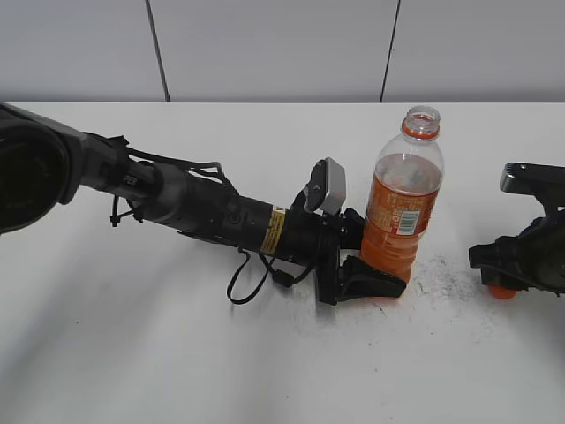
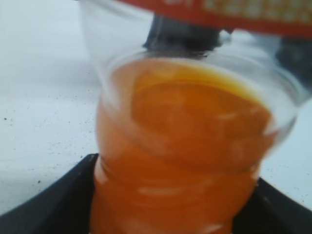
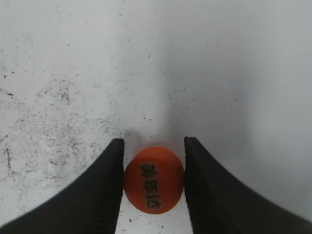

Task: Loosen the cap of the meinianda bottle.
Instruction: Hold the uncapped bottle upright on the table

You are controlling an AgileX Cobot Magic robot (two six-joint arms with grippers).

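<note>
The meinianda bottle (image 1: 402, 208) stands upright on the white table, with orange drink, an orange label and an orange neck ring. Its mouth (image 1: 422, 116) is open, with no cap on it. My left gripper (image 1: 366, 256) is shut on the bottle's ridged lower body; the left wrist view shows the bottle (image 2: 185, 146) filling the space between the black fingers (image 2: 170, 214). My right gripper (image 1: 508, 274) is low over the table at the far right, opening around the cap (image 1: 500, 291). In the right wrist view the cap (image 3: 153, 180) sits between both fingers (image 3: 153, 165), top up, with dark characters.
The white table (image 1: 177, 353) has dark speckled scuffs around the bottle and under the right gripper (image 3: 58, 112). A grey panelled wall (image 1: 265, 44) runs behind the table's far edge. The left arm lies low across the table from the left.
</note>
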